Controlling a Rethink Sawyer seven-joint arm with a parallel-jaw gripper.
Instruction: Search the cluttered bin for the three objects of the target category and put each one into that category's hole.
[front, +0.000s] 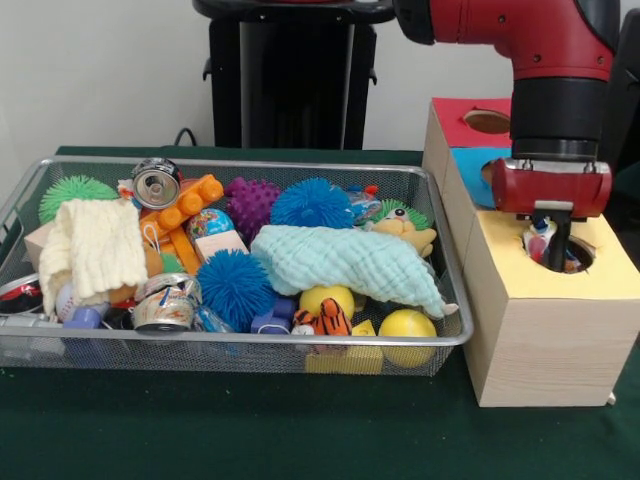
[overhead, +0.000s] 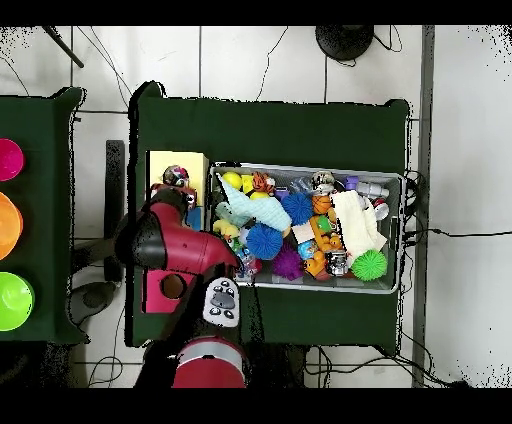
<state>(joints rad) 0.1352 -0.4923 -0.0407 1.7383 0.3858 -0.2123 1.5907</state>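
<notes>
I see the end effector (front: 556, 243) lowered over the round hole (front: 560, 250) in the yellow section (front: 610, 262) of the wooden box (front: 545, 340), tips at the opening. Something small and multicoloured (front: 538, 238) sits between the tips at the hole's mouth; can't tell what it is, whether it's gripped, or how far the fingers are apart. Beyond it on the box, a blue section (front: 470, 165), then a red section (front: 455, 120) with its own hole (front: 487, 121). Beside the box on the green worktop (front: 250, 430), the wire bin (front: 240, 345) is packed: blue spiky balls (front: 235, 285), mint cloth (front: 345, 262), cream cloth (front: 95, 245), cans (front: 157, 183), yellow balls (front: 407, 327).
</notes>
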